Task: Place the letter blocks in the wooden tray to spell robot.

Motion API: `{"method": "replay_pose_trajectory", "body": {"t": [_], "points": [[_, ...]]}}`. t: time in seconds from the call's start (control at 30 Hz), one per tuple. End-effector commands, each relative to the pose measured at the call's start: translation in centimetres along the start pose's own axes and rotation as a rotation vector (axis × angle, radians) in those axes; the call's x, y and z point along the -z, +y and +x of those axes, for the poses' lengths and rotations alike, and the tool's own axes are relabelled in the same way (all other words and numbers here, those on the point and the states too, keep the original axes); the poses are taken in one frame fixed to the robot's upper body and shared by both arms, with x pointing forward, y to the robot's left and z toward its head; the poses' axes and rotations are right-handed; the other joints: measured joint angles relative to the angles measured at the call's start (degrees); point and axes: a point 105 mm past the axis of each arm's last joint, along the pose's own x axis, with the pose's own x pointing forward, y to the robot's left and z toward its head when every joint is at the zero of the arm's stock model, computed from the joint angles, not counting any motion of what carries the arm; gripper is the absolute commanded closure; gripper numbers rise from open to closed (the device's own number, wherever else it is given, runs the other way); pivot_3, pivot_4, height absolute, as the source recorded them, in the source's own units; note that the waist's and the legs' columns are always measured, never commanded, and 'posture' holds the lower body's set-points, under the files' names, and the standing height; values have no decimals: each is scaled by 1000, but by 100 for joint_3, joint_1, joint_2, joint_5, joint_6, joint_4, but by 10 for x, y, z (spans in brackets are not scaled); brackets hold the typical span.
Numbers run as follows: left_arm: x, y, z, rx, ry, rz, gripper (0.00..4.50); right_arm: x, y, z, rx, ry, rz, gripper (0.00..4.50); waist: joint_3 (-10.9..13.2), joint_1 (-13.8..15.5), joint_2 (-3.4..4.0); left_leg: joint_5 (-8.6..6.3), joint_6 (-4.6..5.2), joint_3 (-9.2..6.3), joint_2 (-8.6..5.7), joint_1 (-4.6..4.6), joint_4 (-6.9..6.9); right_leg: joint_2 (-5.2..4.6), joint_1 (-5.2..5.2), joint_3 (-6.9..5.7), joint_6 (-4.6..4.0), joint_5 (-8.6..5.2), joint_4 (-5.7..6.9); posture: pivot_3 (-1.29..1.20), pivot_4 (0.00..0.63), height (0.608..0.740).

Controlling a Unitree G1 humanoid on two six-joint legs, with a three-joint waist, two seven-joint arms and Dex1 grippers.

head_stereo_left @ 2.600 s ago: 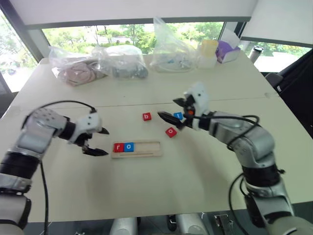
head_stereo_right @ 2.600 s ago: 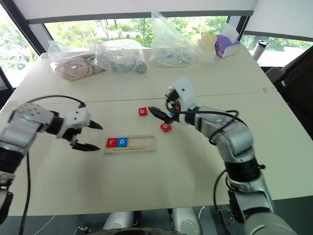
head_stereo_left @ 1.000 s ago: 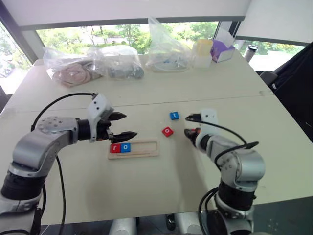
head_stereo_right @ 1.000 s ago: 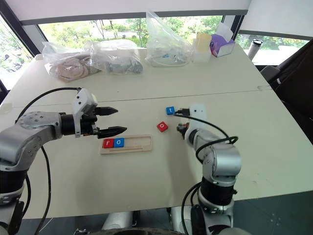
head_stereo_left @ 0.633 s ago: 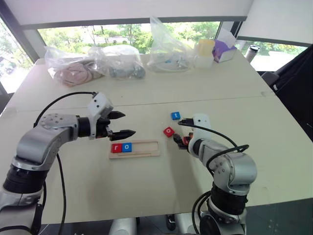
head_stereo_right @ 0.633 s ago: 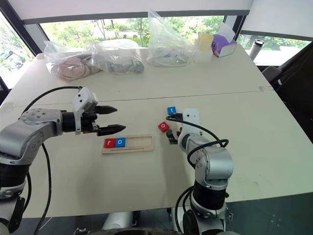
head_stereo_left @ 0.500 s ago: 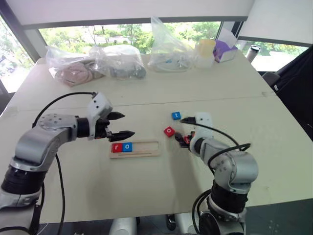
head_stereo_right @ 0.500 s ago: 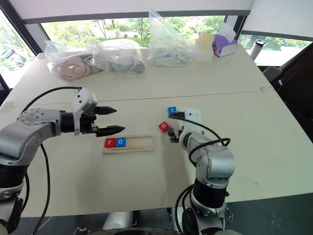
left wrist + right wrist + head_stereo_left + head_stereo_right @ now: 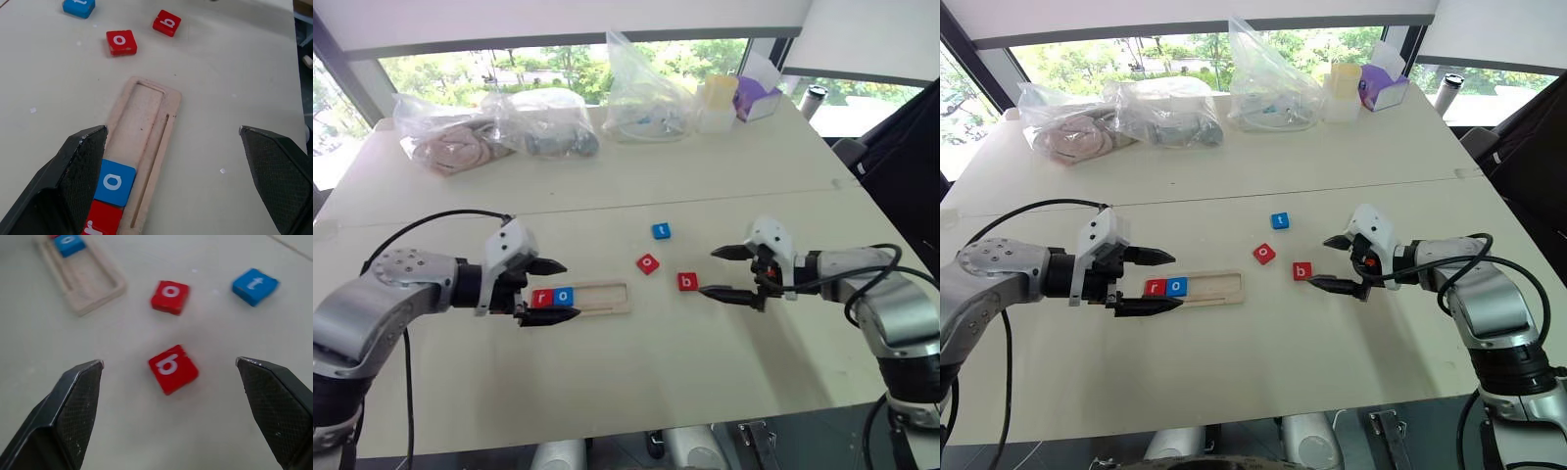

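Red b block [image 9: 687,281] lies just beside right pincer [image 9: 725,272].

Left gripper [image 9: 544,292] at lower left of frame, jaws wide apart, pointing right; right gripper [image 9: 722,272] at centre right, jaws wide apart, pointing left, both arms bent inward

Red r [image 9: 542,298], o [image 9: 648,263], b [image 9: 687,282] blocks (white letters), blue t [image 9: 661,231], pale tray [image 9: 607,298]
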Motion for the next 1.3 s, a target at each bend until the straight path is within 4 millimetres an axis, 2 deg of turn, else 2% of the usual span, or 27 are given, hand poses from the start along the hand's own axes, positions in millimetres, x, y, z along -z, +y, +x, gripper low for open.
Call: {"method": "replay_pose_trajectory", "body": {"t": [0.03, 0.17, 0.33, 0.43, 0.57, 0.6, 0.7, 0.73, 0.8, 0.87, 0.93, 1.07, 1.3], "points": [[-5, 6, -11, -76, -9, 50, 0, 6, -4, 11, -58, 4, -145, 33, 3, 0, -6, 0, 0, 0, 0, 0, 3, 0, 0, 0, 0, 0, 1, 0, 150, 740], [0, 8, -15, -122, -3, 53, 0, 26, -12, 24, -85, 28, -225, 33, 9, 36, -11, 0, -1, 5, -3, -3, 8, -5, -1, 5, -2, 0, 0, 0, 150, 740], [5, 11, -19, -157, 7, 47, 0, 31, -28, 35, -57, 27, -267, 33, 12, 94, -13, 1, -2, 13, -1, -3, 10, -6, -5, 13, -5, 6, 4, 0, 150, 740], [8, 16, -27, -196, 28, 49, 0, 33, -30, 38, -73, 17, -266, 878, 12, 111, -13, 1, -3, 12, -1, 1, 10, -5, -4, 14, -10, 7, 7, 0, 150, 740], [11, 21, -37, -233, 43, 46, 0, 29, -28, 39, -93, -2, -263, 2934, 12, 118, -13, 2, -3, 12, -1, 1, 13, -5, -2, 13, -27, 17, 8, 0, 150, 740], [13, 22, -38, -239, 51, 44, 0, 27, -27, 40, -96, -10, -260, 3314, 12, 118, -13, 2, -3, 13, -1, 2, 13, -6, -2, 14, -27, 16, 8, 0, 150, 740], [20, 23, -45, -254, 78, 33, 0, 11, -25, 43, -87, -46, -245, 3303, 12, 105, -13, 2, -3, 16, 0, 6, 13, -5, 0, 16, -27, 16, 8, 0, 150, 740], [25, 24, -50, -265, 92, 22, 0, -6, -22, 47, -92, -91, -226, 3303, 13, 96, -12, 2, -3, 16, 1, 6, 12, -4, -1, 16, -27, 16, 8, 0, 150, 740], [37, 37, -76, -346, 162, 20, 0, -57, 0, 65, -155, -214, -207, 3303, 15, 61, -12, 2, -3, 21, 6, 4, 9, -2, -11, 21, -28, 19, 17, 0, 150, 740], [42, 47, -95, -392, 204, 23, 0, -80, 17, 81, -192, -234, -235, 3303, 20, -6, -5, 2, -4, 22, 19, 0, 5, 5, -32, 26, -29, 20, 29, 0, 150, 740], [42, 48, -103, -385, 207, 18, 0, -87, 23, 101, -176, -196, -259, 3303, 20, 8, -4, 4, -7, 3, 22, 2, 0, 16, -36, 16, -35, 19, 36, 0, 150, 740], [38, 41, -100, -348, 197, 21, 0, -101, 46, 134, -235, -190, -245, 3303, 20, 125, -2, 4, -8, -4, 22, -7, 0, 8, -31, 2, -59, 5, 24, 0, 150, 740], [39, 33, -87, -350, 162, 1, 0, -85, 60, 158, -307, -140, -294, 3303, 18, 126, -6, 5, -11, 30, -2, -22, 4, -35, -31, 21, -23, 19, 1, 0, 150, 740]]}}
